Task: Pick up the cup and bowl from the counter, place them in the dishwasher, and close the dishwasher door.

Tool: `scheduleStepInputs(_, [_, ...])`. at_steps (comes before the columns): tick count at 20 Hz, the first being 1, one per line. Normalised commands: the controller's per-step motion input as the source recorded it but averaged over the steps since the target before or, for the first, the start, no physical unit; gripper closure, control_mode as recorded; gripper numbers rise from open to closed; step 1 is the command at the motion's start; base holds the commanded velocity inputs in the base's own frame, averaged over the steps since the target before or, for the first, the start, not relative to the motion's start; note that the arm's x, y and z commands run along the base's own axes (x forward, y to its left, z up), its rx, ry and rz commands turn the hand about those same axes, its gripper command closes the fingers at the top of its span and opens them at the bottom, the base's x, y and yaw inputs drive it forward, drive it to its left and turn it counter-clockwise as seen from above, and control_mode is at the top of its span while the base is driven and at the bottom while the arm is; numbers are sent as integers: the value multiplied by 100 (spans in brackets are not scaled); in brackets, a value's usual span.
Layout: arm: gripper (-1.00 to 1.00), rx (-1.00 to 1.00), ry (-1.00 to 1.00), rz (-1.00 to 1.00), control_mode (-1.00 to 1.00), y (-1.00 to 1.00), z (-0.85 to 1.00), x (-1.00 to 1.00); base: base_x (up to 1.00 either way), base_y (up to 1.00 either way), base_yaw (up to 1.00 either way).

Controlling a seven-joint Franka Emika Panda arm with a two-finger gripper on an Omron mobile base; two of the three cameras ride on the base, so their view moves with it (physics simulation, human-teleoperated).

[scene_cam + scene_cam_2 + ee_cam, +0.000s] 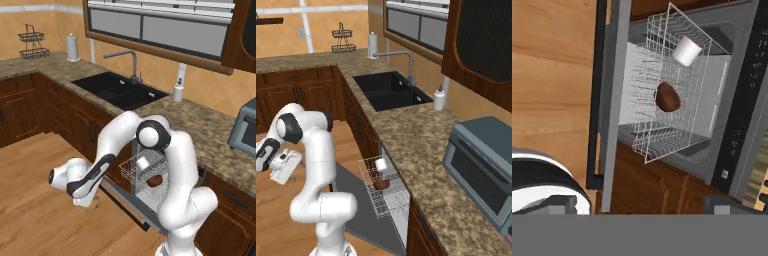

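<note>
Fingers point(639, 206) spread wide, holding nothing; cup point(687, 50), bowl point(667, 97) in rack point(662, 135).

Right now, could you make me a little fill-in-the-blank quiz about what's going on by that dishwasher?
1. The cup and the bowl both lie in the white wire ____.
2. The dishwasher door hangs ____.
3. The bowl's colour is dark ____.
4. The gripper holds ____.

Missing words: rack; open; brown; nothing
</note>
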Motion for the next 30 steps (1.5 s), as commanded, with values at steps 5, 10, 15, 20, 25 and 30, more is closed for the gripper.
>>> scheduleStepInputs(5, [-100,-58,-24,0,-100,88,-81,0,0,0,0])
scheduleStepInputs(10, [-100,-41,-29,-1,-100,28,-91,3,0,0,0])
scheduleStepInputs(15, [-100,-29,-22,-8,-100,-2,-88,30,0,0,0])
scheduleStepInputs(20, [-100,-15,-5,-14,-100,-20,-74,55,0,0,0])
scheduleStepInputs(25, [-100,-6,-1,-7,-100,-30,-63,61,0,0,0])
scheduleStepInputs(30, [-100,0,0,0,-100,-36,-57,53,0,0,0])
